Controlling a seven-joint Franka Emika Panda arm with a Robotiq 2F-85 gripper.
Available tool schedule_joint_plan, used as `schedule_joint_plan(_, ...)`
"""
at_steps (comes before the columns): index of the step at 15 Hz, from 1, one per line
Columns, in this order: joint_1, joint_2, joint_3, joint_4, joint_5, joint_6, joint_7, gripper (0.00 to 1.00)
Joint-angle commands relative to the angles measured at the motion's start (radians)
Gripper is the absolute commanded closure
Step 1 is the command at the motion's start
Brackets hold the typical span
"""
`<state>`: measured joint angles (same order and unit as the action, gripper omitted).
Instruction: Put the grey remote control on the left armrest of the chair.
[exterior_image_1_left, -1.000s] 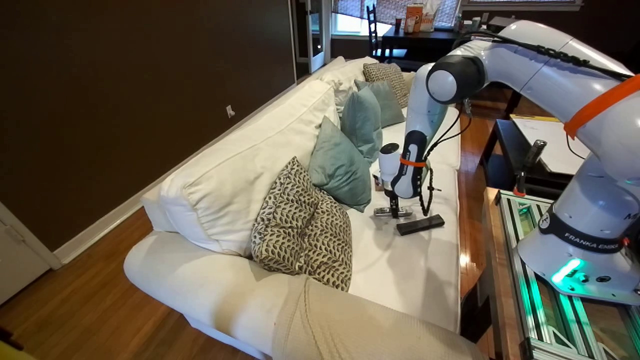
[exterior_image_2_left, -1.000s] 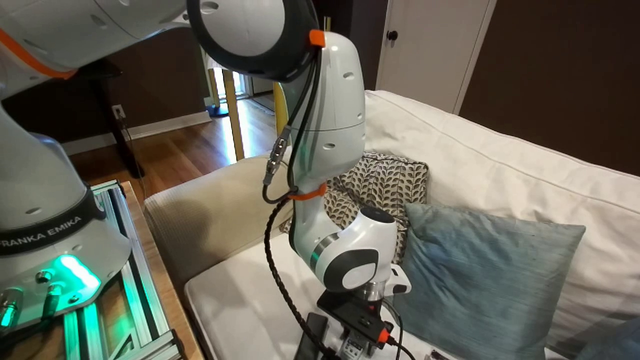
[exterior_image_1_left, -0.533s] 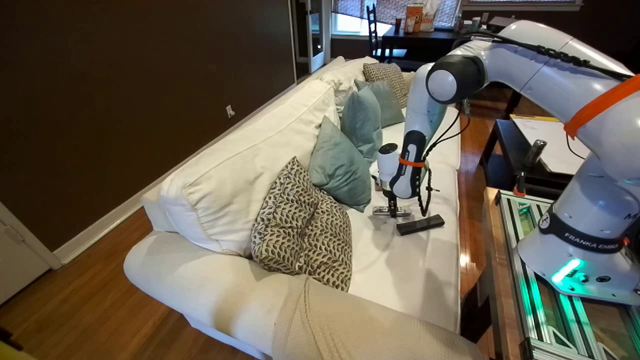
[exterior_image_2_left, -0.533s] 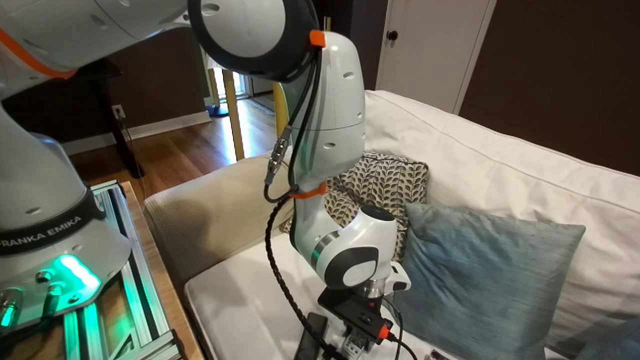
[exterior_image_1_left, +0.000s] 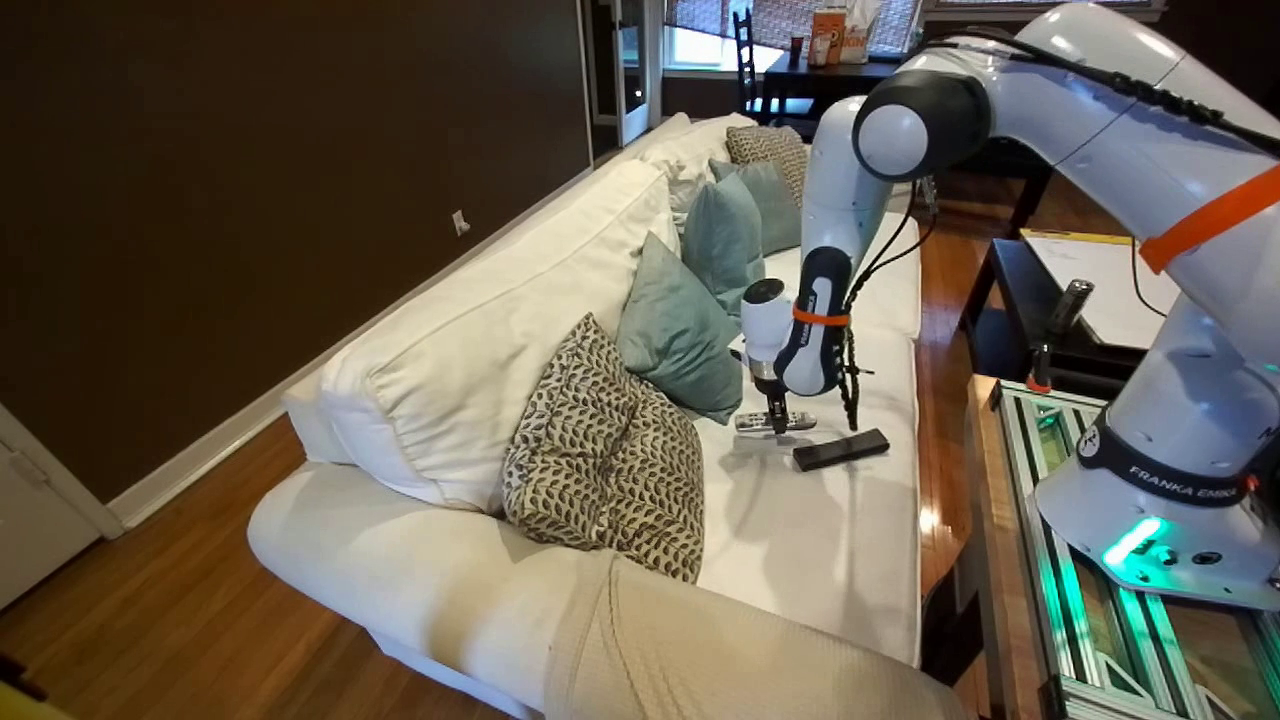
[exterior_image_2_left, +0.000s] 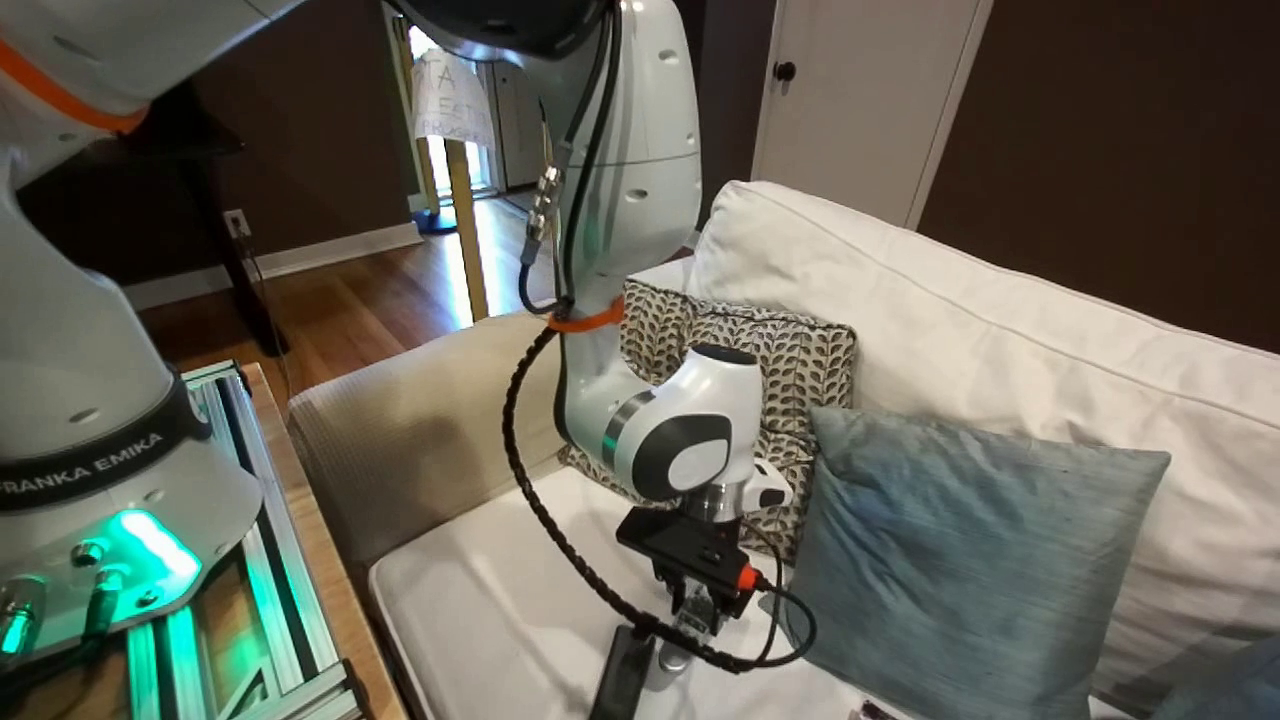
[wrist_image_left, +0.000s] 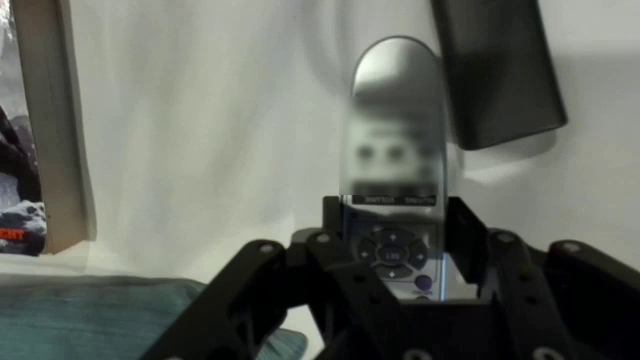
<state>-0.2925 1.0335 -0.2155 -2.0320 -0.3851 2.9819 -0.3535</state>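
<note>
The grey remote control (exterior_image_1_left: 752, 422) is between the fingers of my gripper (exterior_image_1_left: 779, 427), just above the seat of the chair, a long cream-white sofa (exterior_image_1_left: 780, 560). In the wrist view both fingertips (wrist_image_left: 394, 217) press the long sides of the remote (wrist_image_left: 397, 70); its lower end is hidden by the gripper. In an exterior view its rounded end (exterior_image_2_left: 675, 657) shows below the gripper (exterior_image_2_left: 700, 605). The left armrest (exterior_image_1_left: 420, 570) (exterior_image_2_left: 430, 420) is the wide rounded roll at the sofa's near end, partly under a beige cover; it also shows behind the arm.
A black remote bar (exterior_image_1_left: 841, 450) lies on the seat close beside the grey remote; it also shows in the wrist view (wrist_image_left: 500, 75). A leaf-patterned pillow (exterior_image_1_left: 610, 450) and a teal pillow (exterior_image_1_left: 680, 335) lean on the backrest. A flat picture-covered item (wrist_image_left: 30, 125) lies on the seat.
My gripper has risen a little from the seat with the grey remote in it and shifted slightly towards the backrest. The black bar has stayed in place.
</note>
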Motion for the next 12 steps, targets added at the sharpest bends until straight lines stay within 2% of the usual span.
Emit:
schedule_joint_plan(1, 0.143, -0.147, -0.061, -0.18, -0.009, 0.015, 0.047, 0.73)
schedule_joint_plan(7, 0.391, -0.28, -0.157, -0.327, -0.047, 0.063, 0.107, 0.73)
schedule_joint_plan(12, 0.56, -0.341, -0.21, -0.413, -0.091, 0.201, 0.078, 0.73)
